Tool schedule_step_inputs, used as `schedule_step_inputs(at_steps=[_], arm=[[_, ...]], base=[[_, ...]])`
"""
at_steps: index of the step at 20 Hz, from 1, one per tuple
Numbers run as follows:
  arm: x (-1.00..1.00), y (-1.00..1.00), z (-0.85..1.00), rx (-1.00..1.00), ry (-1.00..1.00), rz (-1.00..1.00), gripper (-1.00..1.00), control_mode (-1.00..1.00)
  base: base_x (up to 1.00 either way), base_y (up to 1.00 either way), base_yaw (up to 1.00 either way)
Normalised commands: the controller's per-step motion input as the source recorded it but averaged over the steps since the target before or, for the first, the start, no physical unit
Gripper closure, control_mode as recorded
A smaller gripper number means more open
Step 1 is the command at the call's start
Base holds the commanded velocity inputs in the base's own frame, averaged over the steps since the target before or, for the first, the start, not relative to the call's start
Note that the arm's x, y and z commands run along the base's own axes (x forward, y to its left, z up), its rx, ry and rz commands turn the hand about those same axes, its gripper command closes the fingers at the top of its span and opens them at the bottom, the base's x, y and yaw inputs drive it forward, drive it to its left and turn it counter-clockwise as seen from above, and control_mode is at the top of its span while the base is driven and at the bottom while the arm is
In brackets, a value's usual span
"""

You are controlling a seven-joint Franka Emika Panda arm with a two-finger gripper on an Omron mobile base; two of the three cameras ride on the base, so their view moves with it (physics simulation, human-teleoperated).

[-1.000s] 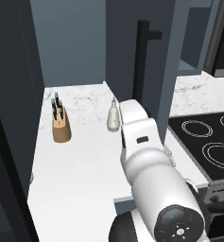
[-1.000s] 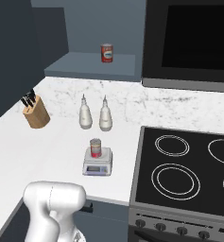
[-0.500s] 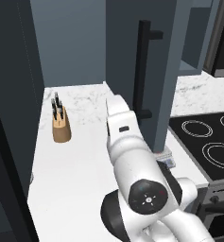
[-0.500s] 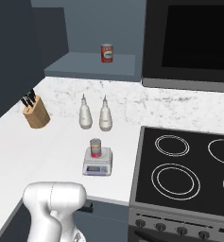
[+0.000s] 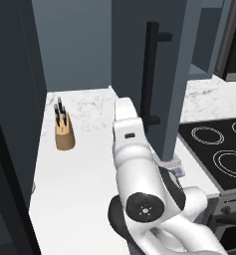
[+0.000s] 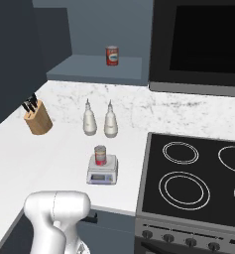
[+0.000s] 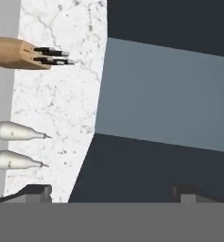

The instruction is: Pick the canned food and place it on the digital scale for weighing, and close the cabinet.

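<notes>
A canned food tin (image 6: 100, 155) with a red label stands upright on the small grey digital scale (image 6: 102, 172) near the counter's front edge. The cabinet door (image 5: 134, 55) hangs open, its black bar handle (image 5: 152, 74) facing me. A corner of the scale (image 5: 172, 166) peeks out under the door. My gripper (image 7: 112, 193) is open with nothing between its fingertips (image 7: 38, 191). It faces the flat blue-grey panel (image 7: 170, 104) and the marble wall, well away from the tin.
A second red tin (image 6: 112, 55) stands on the open cabinet shelf (image 6: 84, 69). Two white bottles (image 6: 90, 119) (image 6: 110, 120) and a knife block (image 6: 37, 117) stand at the counter's back. The stove (image 6: 193, 178) lies right, under a black microwave (image 6: 203, 42).
My arm has stretched forward and up toward the cabinet, now covering the white bottle in the left base view. The tin, scale and door have not moved.
</notes>
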Motion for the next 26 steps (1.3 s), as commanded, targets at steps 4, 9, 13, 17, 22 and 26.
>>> schedule_step_inputs(at_steps=[4, 9, 13, 17, 22, 26], arm=[[0.02, -0.36, 0.25, 0.05, -0.16, -0.13, -1.0, -1.0], [0.01, -0.48, 0.35, 0.08, -0.17, -0.14, -1.0, -1.0], [0.18, -0.62, 0.31, 0.12, -0.09, -0.13, -1.0, -1.0], [0.34, -0.67, 0.19, 0.13, -0.04, -0.13, -1.0, -1.0], [0.61, -0.64, 0.04, 0.11, -0.01, -0.09, -1.0, -1.0], [0.79, -0.57, 0.0, 0.08, -0.01, -0.04, -1.0, -1.0]], base=[[0.0, 0.0, 0.0], [0.0, 0.0, 0.0], [0.0, 0.0, 0.0], [0.0, 0.0, 0.0], [0.0, 0.0, 0.0], [0.0, 0.0, 0.0]])
